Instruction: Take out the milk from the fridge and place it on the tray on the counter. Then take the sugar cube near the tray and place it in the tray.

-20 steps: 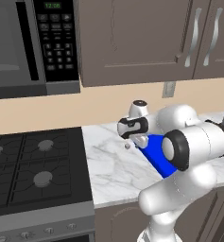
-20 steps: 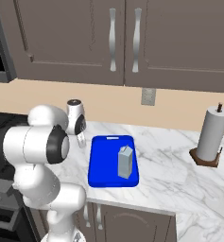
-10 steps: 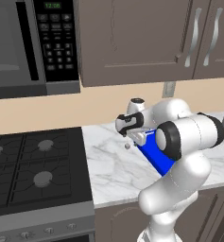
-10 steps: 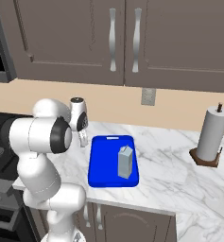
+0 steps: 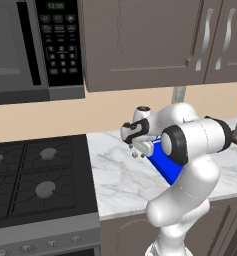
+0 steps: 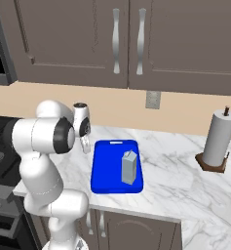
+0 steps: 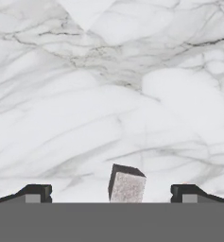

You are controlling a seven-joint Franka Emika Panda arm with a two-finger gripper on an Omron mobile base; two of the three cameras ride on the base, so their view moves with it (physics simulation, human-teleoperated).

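A: Sugar cube (image 7: pixel 126 183): where, and what texture?
B: On the veined marble counter (image 7: pixel 108 94), grainy grey, between the fingertips (image 7: pixel 35 193).
A: Gripper (image 7: pixel 111 194)?
B: Spread fully wide, grasping nothing.

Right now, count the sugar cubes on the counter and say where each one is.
1: the sugar cube lies on the marble counter, between the open gripper's fingertips. Others may be hidden.

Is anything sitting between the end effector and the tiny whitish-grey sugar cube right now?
Nothing visible. In the hand view the tiny whitish-grey sugar cube sits on bare white marble counter, between the open end effector's two fingertips, with a clear gap on each side.
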